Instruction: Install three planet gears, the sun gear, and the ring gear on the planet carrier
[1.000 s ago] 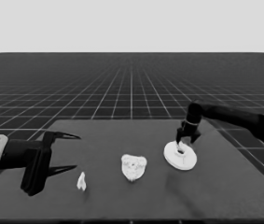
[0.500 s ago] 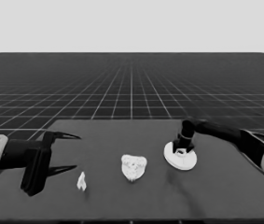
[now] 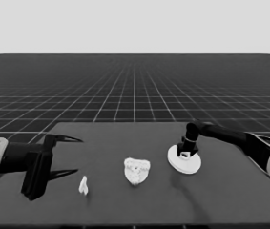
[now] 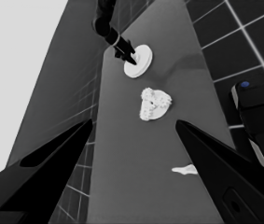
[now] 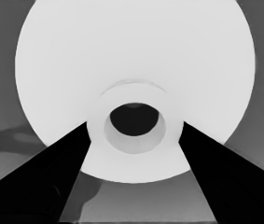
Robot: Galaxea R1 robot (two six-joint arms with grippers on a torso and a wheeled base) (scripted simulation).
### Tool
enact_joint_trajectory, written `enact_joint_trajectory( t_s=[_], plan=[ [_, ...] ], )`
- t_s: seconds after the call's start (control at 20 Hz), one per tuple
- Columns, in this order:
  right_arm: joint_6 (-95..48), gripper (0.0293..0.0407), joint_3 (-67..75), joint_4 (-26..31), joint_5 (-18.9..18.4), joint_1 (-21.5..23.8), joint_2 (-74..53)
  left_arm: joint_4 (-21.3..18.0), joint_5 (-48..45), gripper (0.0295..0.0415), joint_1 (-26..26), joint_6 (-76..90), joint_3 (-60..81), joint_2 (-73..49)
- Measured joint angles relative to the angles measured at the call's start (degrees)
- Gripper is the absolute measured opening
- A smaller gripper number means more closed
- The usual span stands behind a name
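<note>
Right gripper (image 3: 186, 153) down on larger round part, thick white disc with raised hub and centre hole (image 3: 184, 160), right of table centre; fingers straddle hub (image 5: 135, 122), grip or gap: cannot tell.

Smaller white round part with toothed white gears clustered on it (image 3: 137, 170) at mid-table; looks loaded, gear count unclear.

Judgement: capping step left.

Left gripper (image 3: 63, 156) parked at left end, fingers spread, empty; thin white piece (image 3: 83, 185) near it.

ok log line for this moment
right end effector at hub of larger round part | left end effector parked open, table's left | gears on smaller round part
</note>
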Motion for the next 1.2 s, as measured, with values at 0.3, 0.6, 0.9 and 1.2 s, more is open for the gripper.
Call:
enact_joint_trajectory(
  t_s=[0.3, 0.6, 0.9, 1.2],
  plan=[
    [3.28, 0.0348, 7.69, 4.70, -7.45, 8.73, -3.60, 0.00, 0.00, 0.0385, 0.00, 0.00, 0.00, 0.00],
    [3.23, 0.0348, 7.67, 5.52, -8.38, 9.84, -3.60, 0.00, 0.00, 0.0385, 0.00, 0.00, 0.00, 0.00],
    [40.35, 0.0350, 16.89, 0.83, -10.69, 7.06, 24.43, 0.00, 0.00, 0.0385, 0.00, 0.00, 0.00, 0.00],
    [39.09, 0.0350, 12.64, -2.66, -9.65, 3.43, 27.00, 0.00, 0.00, 0.0385, 0.00, 0.00, 0.00, 0.00]
  ],
)
